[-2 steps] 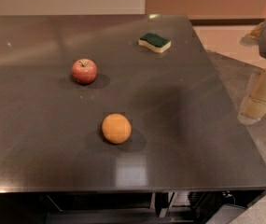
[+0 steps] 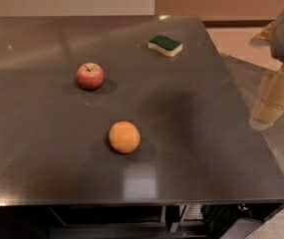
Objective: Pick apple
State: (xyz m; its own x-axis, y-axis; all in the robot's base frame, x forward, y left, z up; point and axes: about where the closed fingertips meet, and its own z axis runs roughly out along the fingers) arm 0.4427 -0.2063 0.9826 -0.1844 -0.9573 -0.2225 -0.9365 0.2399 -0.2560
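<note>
— What has it got to work with?

— One big dark table (image 2: 206,148), and that's the whole stage. The gripper (image 2: 271,103) hangs out past the table's right edge, about halfway along that side and clear of the top. It's spread wide open. It has no hold on anything on the table.

— And what's on the table?

— Three things. A green-topped sponge (image 2: 165,45) sits near the table's far right corner. An orange (image 2: 124,137) lies toward the table's near edge, about mid-width. The apple (image 2: 90,76), red with a little stem, stands on the table's left half. It's farther back than the orange and well apart from both of the others.

— So how should it go about it?

— I'd say the reach hasn't begun, so the whole job lies ahead. It has to cross most of the table's width. It would do best to travel high over the table, between the sponge and the orange, so nothing gets nudged. Then it should come straight down over the apple, opened wide enough to straddle it. It should close at the widest part, below the stem.

— Any traps?

— The apple is round and the table looks slick, so a glancing touch would likely send it rolling. The orange is also close to it in size and shape. It should go by the red skin and the stem.
</note>
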